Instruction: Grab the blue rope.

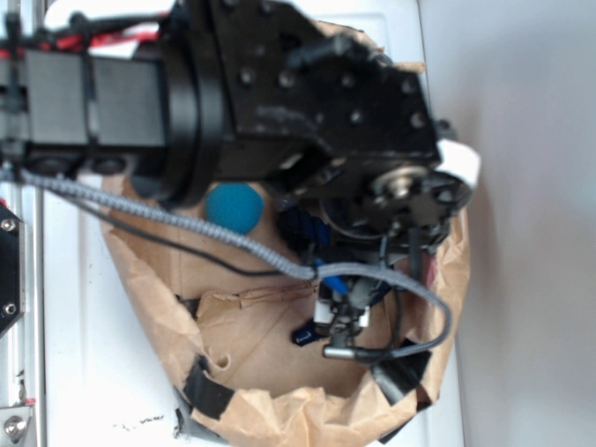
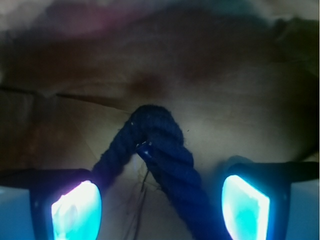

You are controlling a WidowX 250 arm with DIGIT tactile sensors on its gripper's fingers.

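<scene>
The blue rope point(image 2: 167, 155) is thick, navy and twisted, and lies bent into an upside-down V on brown paper. In the wrist view its fold points away from me, and both strands run back toward the gripper point(image 2: 160, 210). The gripper is open, with the glowing left pad point(image 2: 75, 210) and right pad point(image 2: 245, 207) on either side of the rope. The right strand passes between the pads and nothing presses on it. In the exterior view a dark part of the rope point(image 1: 296, 228) shows under the black arm, which hides the fingers.
A crumpled brown paper bag point(image 1: 251, 345) with black tape on its rim holds everything. A round teal ball point(image 1: 233, 207) lies in it just below the arm in the exterior view. A grey braided cable point(image 1: 186, 219) crosses above the bag. White tabletop point(image 1: 93, 354) surrounds it.
</scene>
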